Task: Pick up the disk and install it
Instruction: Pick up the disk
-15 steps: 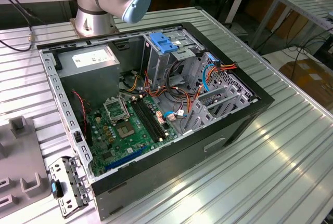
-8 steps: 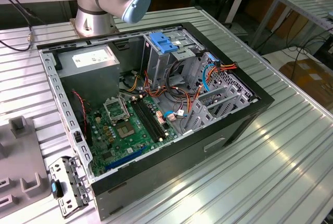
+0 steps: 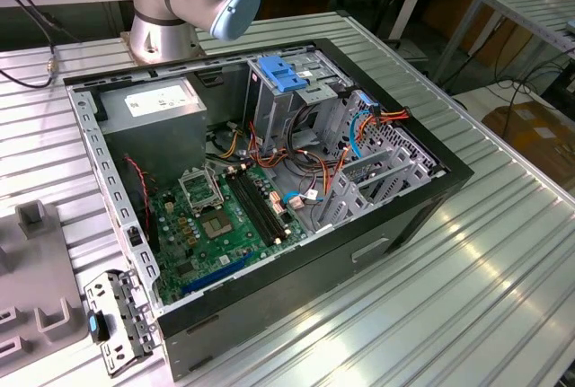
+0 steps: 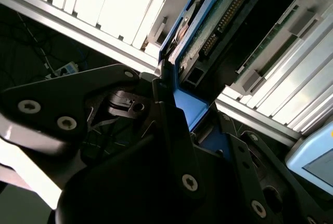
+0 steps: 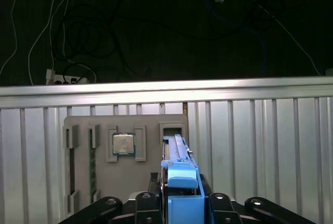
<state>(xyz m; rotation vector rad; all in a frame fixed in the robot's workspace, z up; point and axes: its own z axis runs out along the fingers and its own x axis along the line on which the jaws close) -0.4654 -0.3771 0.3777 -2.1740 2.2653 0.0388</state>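
In both wrist views my gripper (image 5: 179, 206) (image 4: 195, 115) is shut on the disk (image 5: 178, 174) (image 4: 208, 31), one dark finger (image 4: 169, 107) on each side of its blue side rail. The disk stands on edge. Its green circuit board and connector show in the second wrist view. Its far end reaches the open slot (image 5: 173, 130) of a grey fixture plate (image 5: 151, 122); I cannot tell whether it still sits in that slot. The open computer case (image 3: 377, 243) lies on the ribbed metal table in the exterior view.
The fixture plate also carries a processor chip (image 5: 124, 144) and narrow slots. Inside the case are a blue ribbed bracket (image 3: 283, 73) on the drive cage, a grey power supply box (image 3: 157, 113), the motherboard (image 3: 216, 216) and loose cables. The arm's base (image 3: 166, 32) stands behind the case.
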